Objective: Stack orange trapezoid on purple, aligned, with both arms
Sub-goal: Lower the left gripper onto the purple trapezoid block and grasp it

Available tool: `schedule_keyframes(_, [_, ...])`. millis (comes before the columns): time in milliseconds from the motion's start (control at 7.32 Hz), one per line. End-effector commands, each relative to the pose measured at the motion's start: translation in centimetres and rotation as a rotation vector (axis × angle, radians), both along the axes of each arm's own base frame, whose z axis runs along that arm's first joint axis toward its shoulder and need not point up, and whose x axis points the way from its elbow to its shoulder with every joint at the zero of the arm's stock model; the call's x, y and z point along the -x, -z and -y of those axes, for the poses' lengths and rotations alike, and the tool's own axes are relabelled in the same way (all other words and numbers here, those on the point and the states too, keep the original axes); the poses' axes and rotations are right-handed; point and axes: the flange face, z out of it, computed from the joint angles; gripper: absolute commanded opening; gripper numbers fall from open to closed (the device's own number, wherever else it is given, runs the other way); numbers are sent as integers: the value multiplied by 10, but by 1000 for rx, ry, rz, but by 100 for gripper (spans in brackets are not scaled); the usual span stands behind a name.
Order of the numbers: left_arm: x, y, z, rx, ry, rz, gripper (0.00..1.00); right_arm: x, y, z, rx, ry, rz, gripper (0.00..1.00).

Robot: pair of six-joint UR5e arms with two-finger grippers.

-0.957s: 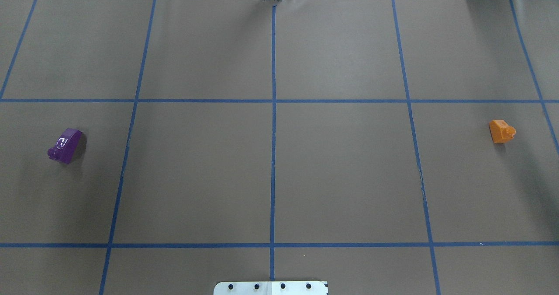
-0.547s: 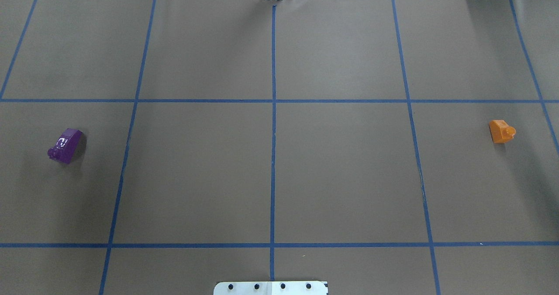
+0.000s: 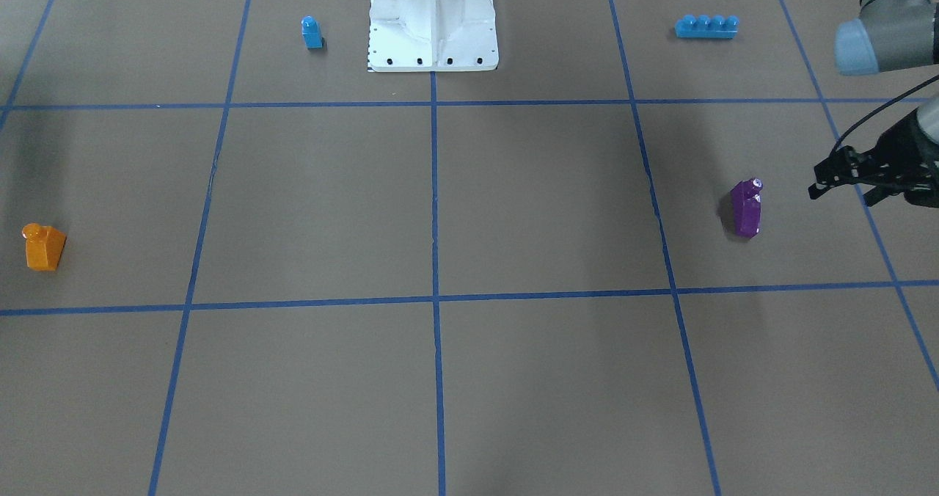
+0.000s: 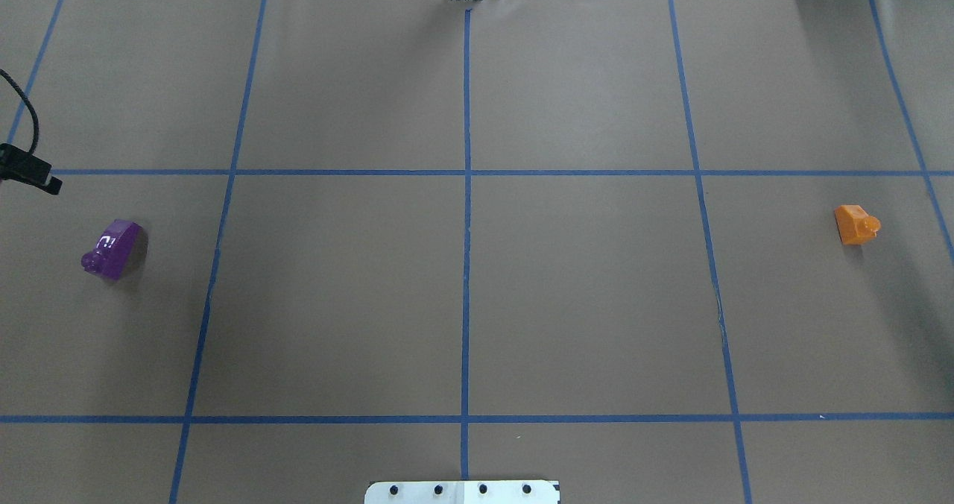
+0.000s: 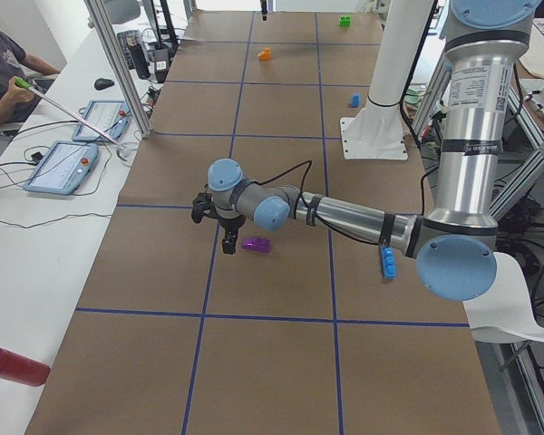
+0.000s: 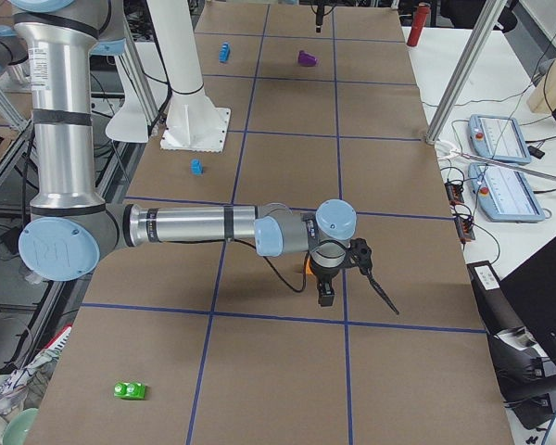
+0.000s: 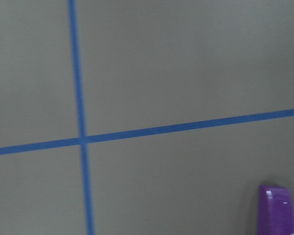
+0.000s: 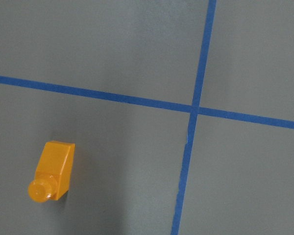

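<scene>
Two pieces: purple [image 3: 747, 210] near spread, empty left gripper [image 3: 843, 191]; orange trapezoid [image 4: 855, 225] by right gripper [image 6: 350, 289], also spread and empty.

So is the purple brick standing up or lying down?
Lying down: the purple brick rests on its side, its stud pointing sideways.

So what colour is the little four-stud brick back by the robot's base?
The four-stud brick is blue, best seen in the front-facing view.

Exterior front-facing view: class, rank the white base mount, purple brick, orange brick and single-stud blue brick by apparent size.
Largest: white base mount.
Next: purple brick and orange brick, which look alike, so unranked.
Smallest: single-stud blue brick, though it sits farther from the camera.
</scene>
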Motion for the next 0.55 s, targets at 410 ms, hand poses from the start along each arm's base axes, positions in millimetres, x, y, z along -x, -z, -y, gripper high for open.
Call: schedule_keyframes(410, [-91, -31, -45, -5, -149, 87, 100, 9, -5, -9, -68, 18, 11, 100])
